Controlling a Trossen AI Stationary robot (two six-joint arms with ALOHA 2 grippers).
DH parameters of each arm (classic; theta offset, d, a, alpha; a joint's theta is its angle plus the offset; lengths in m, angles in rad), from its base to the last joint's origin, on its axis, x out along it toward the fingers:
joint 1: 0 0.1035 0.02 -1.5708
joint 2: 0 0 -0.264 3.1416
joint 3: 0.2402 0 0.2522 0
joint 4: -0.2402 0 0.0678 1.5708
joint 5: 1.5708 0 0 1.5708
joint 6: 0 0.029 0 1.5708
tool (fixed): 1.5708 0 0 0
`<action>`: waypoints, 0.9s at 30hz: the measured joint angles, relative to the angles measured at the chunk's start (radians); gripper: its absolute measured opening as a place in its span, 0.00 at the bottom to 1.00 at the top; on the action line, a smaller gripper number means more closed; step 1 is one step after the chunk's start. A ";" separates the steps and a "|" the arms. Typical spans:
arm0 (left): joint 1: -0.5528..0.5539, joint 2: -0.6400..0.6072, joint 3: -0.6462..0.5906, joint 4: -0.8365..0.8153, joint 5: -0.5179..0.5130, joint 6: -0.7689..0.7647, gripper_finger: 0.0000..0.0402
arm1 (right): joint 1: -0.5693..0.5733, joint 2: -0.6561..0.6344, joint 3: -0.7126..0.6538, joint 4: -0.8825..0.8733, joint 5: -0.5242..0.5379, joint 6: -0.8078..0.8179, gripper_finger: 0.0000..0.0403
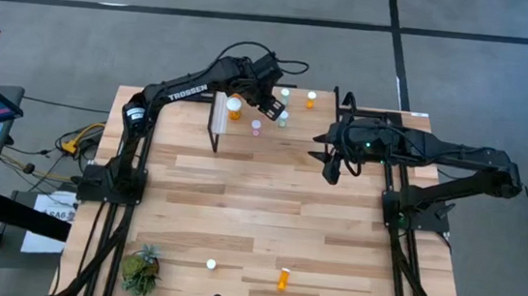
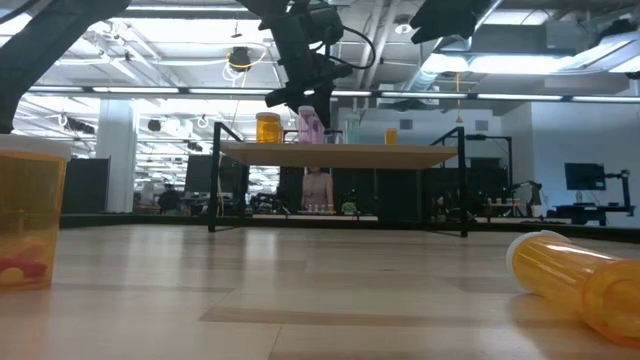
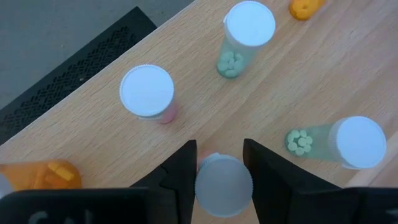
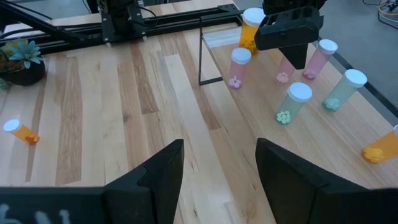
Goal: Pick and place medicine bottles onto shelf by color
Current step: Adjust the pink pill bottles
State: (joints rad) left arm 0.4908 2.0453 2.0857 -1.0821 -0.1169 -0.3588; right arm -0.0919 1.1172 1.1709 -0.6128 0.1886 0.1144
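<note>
A small green plant sits at one corner of the wooden worktop. A grey floor with dark lines surrounds it, yellow cables trailing off one side.

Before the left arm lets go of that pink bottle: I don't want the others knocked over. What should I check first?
1. Left gripper closed on the held pink bottle at its cap: ok.
2. Held bottle's base resting on the shelf: ok.
3. Gaps to the nearest pink bottle and green bottle: ok, both stand apart.
4. Colour match: ok, a pink neighbour stands alongside.
5. Right gripper open, empty and clear of the bottles: ok.
6. All bottles shelved: not ok, an orange bottle lies on the table.
</note>
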 joint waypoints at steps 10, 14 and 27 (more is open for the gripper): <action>0.000 0.000 0.000 0.000 0.000 0.009 0.27 | 0.000 0.000 0.000 0.000 0.000 0.000 0.55; 0.000 0.000 0.000 0.000 -0.001 0.010 0.27 | 0.000 0.000 0.000 0.000 0.000 0.000 0.55; 0.000 0.001 0.000 0.001 -0.002 0.010 0.28 | 0.000 0.000 0.000 0.000 0.000 0.000 0.55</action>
State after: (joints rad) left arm 0.4908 2.0464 2.0857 -1.0813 -0.1190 -0.3489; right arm -0.0921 1.1172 1.1709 -0.6128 0.1886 0.1143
